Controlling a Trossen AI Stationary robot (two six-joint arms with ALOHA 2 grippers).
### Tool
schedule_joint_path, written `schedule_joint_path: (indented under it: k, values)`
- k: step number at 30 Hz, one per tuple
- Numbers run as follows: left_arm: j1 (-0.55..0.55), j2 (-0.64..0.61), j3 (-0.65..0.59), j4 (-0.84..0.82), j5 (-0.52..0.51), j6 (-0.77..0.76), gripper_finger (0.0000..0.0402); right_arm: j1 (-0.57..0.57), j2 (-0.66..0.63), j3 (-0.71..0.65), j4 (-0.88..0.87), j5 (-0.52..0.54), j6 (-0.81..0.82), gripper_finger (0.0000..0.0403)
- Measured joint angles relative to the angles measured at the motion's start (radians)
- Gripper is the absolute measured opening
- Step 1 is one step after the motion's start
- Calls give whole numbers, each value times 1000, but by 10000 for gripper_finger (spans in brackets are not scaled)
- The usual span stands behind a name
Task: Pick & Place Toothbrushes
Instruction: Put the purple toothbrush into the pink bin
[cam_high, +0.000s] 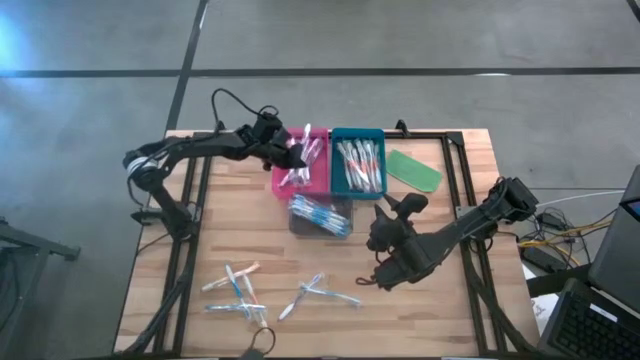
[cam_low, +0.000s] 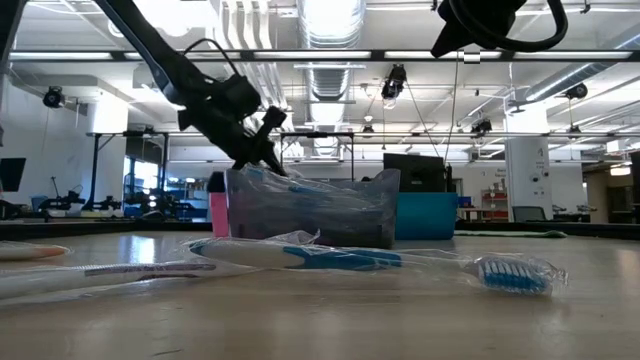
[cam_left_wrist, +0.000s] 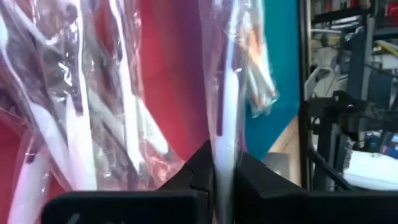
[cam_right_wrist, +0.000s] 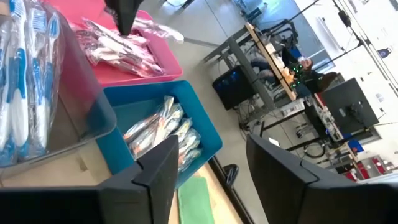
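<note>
Left gripper: your left gripper (cam_high: 292, 152) hangs over the pink tray (cam_high: 281, 186) and is closed on a wrapped pink toothbrush (cam_left_wrist: 225, 118); in the left wrist view the white handle in clear film stands pinched between the two dark fingers (cam_left_wrist: 252, 180).
Right gripper: your right gripper (cam_right_wrist: 205, 165) sits high over the bench (cam_high: 460, 310), near the front right of the trays, with its fingers spread wide and nothing between them.
Pink tray: it holds a heap of wrapped pink toothbrushes (cam_right_wrist: 118, 46) beneath the held one.
Blue tray: you see it just right of the pink tray, touching it, with orange-accented toothbrushes (cam_high: 358, 165) inside.
Clear tray: the clear tray (cam_high: 300, 228) stands in front of the other two and holds blue toothbrushes (cam_high: 320, 215).
Loose toothbrushes: two scattered groups (cam_high: 238, 292) lie on the front of the bench, left of your right gripper; in the low view a blue one (cam_low: 380, 262) lies nearest the camera.
Green piece: a flat green oblong (cam_high: 414, 170) lies right of the blue tray (cam_high: 356, 134).
</note>
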Motion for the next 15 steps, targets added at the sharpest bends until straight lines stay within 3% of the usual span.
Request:
schedule_joint_path:
  k: [8,15]
  values:
    - [0,32,2,7,1,-2,20,0,0,0,1,-3,0,192]
    - [3,34,2,-20,-2,-40,37,0,0,0,2,-3,0,178]
